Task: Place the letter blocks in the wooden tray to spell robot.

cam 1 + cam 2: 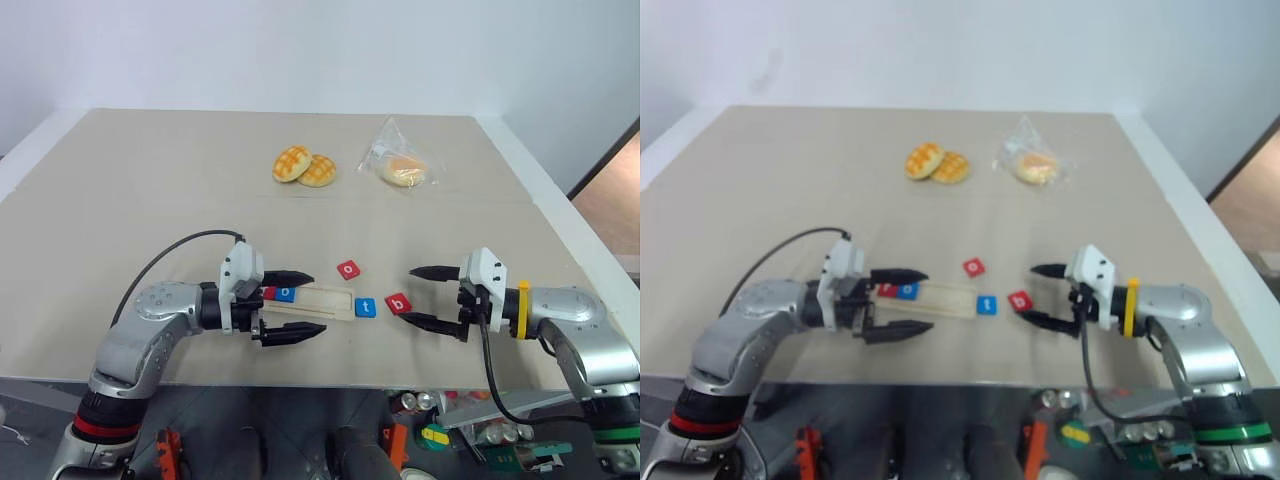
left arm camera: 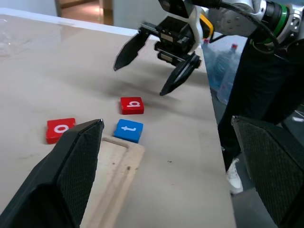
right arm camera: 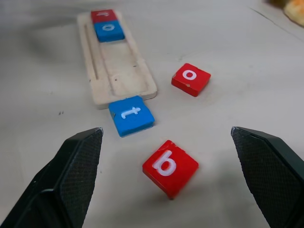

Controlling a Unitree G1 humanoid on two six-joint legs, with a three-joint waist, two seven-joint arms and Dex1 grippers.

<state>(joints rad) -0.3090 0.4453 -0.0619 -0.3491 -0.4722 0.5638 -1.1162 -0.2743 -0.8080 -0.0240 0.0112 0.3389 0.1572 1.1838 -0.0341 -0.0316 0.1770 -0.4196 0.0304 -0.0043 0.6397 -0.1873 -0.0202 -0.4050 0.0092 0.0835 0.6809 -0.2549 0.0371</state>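
Tray (image 3: pixel 118 71) holds r and blue o (image 3: pixel 108 31) at its left end; three slots wait. Both pincers, left (image 1: pixel 290 305) and right (image 1: pixel 428 296), gape empty. Next, b (image 3: pixel 170 167), at the right pincer's 9 o'clock, needs gripping

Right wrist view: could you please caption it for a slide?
Open right gripper above red b; tray holds two blocks.

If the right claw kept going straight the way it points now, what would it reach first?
Most likely the red b block: it lies just ahead of the open right claw, between its fingers' line. The blue t block and the wooden tray come after. Height above the table is unclear.
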